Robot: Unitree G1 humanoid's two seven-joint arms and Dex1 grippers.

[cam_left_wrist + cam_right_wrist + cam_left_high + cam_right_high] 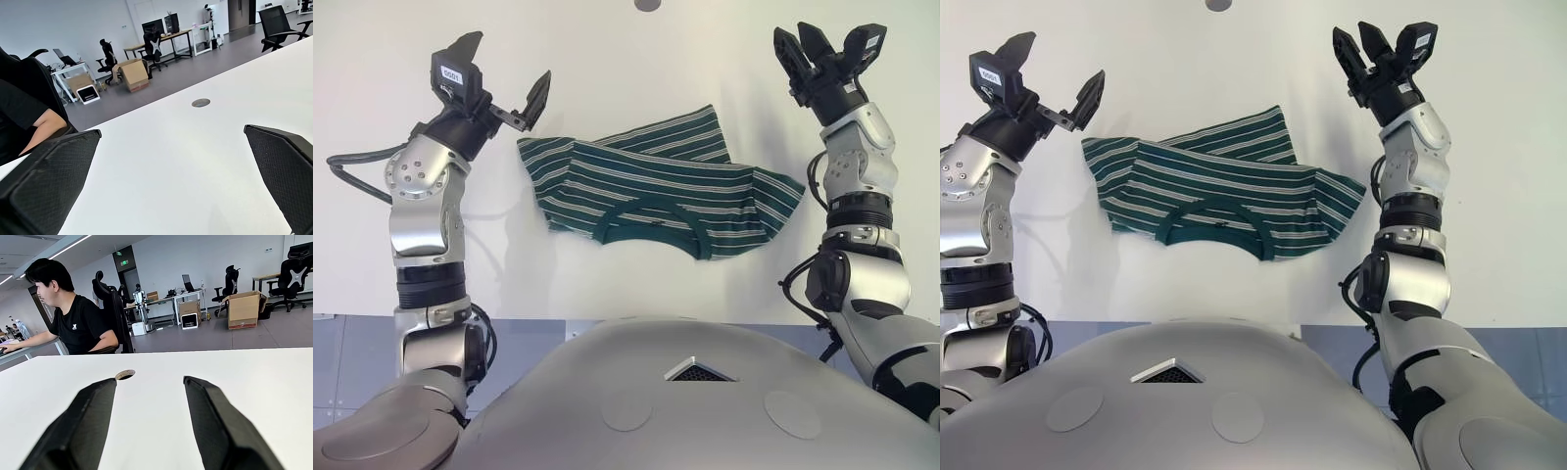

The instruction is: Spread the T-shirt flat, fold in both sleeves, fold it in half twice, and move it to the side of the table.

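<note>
The dark green T-shirt with white stripes (656, 191) lies on the white bench (607, 59) in front of the robot, roughly midway between the two arms. Its plain green collar faces the robot. The cloth is not flat: a striped layer is folded slantwise across the far part, and a sleeve sticks out on the robot's right.

Beyond the shirt's left corner is the black left end effector (506, 69), its two fingers spread wide with nothing between them. The textured finger pads (49, 181) stand well apart over bare bench top. On the other side, past the shirt's right sleeve, the black right end effector (827, 44) is also open and empty.

Farther on, a round grey cable port (201, 103) sits in the bench top. Behind it is an office floor with a brown cardboard box (134, 74).
</note>
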